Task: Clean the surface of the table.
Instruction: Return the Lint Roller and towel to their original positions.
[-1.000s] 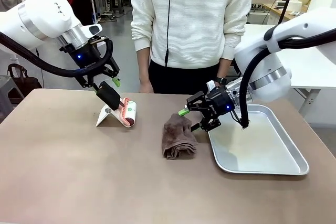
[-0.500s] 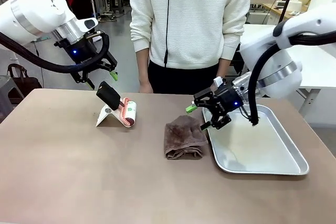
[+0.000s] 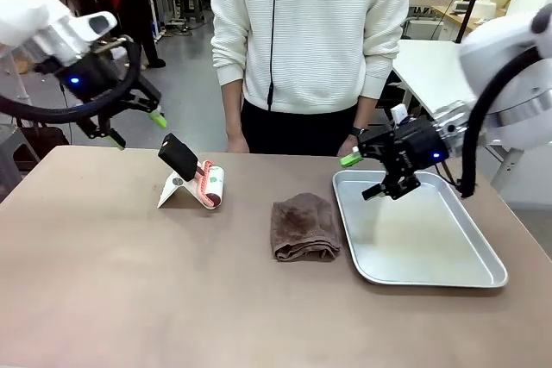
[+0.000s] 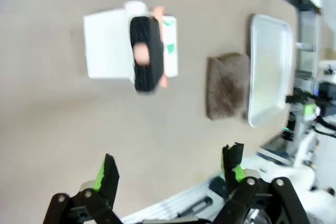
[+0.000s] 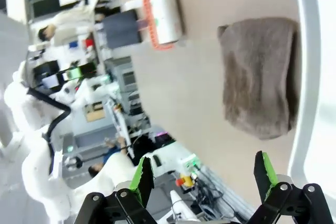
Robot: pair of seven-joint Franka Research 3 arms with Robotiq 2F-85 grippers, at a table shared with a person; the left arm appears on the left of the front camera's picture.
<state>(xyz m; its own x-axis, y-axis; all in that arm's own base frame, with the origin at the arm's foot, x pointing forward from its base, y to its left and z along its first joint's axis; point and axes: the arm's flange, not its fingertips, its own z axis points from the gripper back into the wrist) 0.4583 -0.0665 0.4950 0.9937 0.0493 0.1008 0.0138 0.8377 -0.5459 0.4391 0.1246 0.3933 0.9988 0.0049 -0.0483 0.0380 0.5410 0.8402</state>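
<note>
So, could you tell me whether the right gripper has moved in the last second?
Yes: the right gripper went from beside the brown cloth to above the tray's far rim.

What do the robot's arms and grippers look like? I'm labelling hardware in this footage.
Both arms are glossy white with silver wrist rings and thick black cables. The left gripper and right gripper are black with bright green fingertip pads; a blue light glows near each wrist.

A wide rectangular surface (image 3: 129,299) with a smooth, matte brown-taupe top fills the lower part of the front view. It lies flat and level, its far edge running just in front of a standing person, its near area bare.
</note>
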